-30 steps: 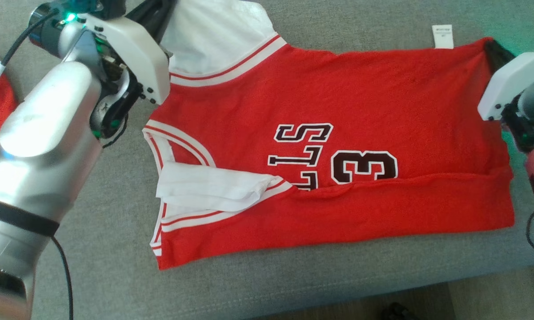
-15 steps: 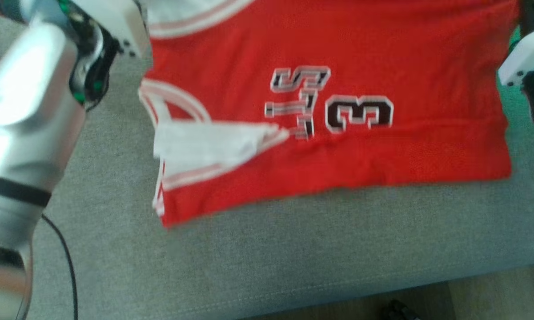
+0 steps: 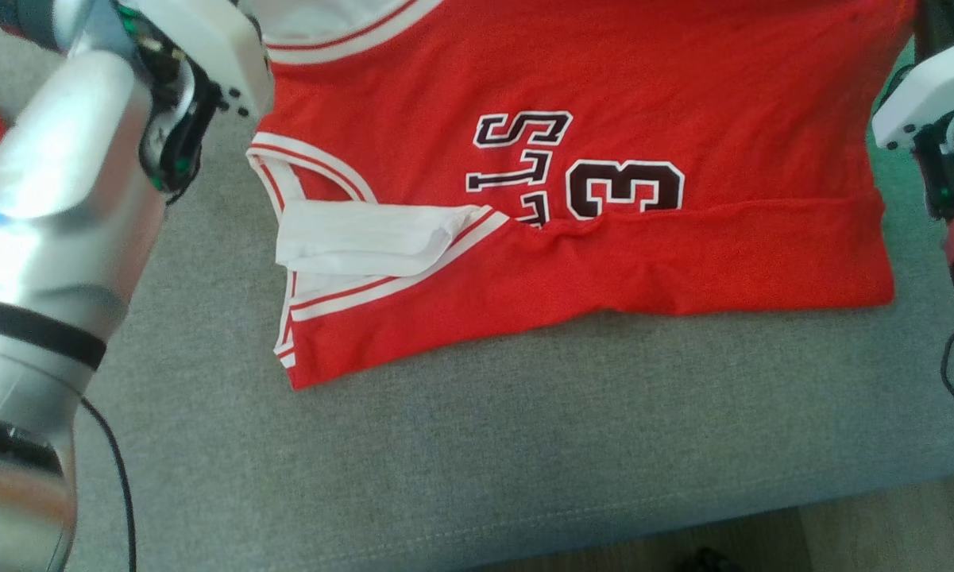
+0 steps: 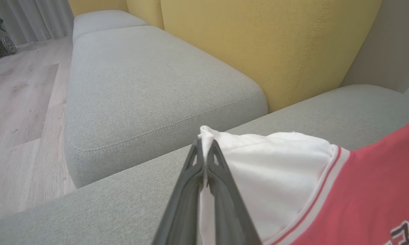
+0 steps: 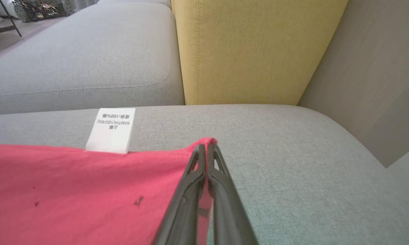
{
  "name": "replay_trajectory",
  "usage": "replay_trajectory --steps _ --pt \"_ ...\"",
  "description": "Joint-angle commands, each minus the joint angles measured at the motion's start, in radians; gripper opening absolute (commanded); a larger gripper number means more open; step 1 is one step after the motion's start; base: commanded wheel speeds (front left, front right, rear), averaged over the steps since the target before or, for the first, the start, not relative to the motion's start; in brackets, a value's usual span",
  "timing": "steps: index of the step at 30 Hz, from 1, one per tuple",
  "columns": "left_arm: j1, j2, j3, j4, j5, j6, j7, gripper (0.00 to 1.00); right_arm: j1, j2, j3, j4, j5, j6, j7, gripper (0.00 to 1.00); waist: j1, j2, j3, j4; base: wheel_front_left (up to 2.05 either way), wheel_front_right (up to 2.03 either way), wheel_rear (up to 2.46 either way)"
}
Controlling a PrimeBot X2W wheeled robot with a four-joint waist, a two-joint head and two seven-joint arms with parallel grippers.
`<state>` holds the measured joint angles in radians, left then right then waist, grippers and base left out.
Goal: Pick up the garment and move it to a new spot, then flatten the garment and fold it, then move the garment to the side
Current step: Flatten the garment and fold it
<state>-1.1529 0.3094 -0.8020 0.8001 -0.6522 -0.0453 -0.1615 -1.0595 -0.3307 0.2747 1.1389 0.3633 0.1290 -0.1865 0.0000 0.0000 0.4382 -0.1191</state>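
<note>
Red smooth jersey (image 3: 604, 71), grey woven sofa (image 3: 524, 461), left pincer (image 4: 204, 145) and right pincer (image 5: 206, 148) gripping corners

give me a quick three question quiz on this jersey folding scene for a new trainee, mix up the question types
1. True or false: the left claw is shut on the white sleeve of the jersey.
2. Multiple choice: the right claw pinches
A) the care label
B) a red corner of the jersey
C) the yellow cushion
3. Short answer: in the head view, which large digit is printed on the jersey?

Key: 1 true; 2 B; 3 the number 3.
</note>
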Motion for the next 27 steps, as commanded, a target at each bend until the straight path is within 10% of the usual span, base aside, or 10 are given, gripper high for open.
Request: replay_trajectory --steps 1,14,27 --pt "-0.02 0.042 0.021 -0.022 0.005 -0.004 -0.012 0.0 0.017 -0.017 0.016 -0.032 0.016 0.002 -0.017 0.0 0.0 0.0 -0.021 0.002 0.0 0.0 0.0" --pt "0.2 0.131 -0.051 -0.199 -0.01 -0.027 0.036 0.0 0.228 -0.13 0.196 -0.215 0.193 0.002 0.099 0.0 0.0 0.0 -0.179 0.013 0.0 0.0 0.0" --pt "0.49 0.302 -0.119 -0.543 -0.056 0.048 0.189 0.0 0.483 -0.331 0.319 -0.507 0.405 0.002 0.359 0.0 0.0 0.0 -0.291 0.02 0.0 0.0 0.0"
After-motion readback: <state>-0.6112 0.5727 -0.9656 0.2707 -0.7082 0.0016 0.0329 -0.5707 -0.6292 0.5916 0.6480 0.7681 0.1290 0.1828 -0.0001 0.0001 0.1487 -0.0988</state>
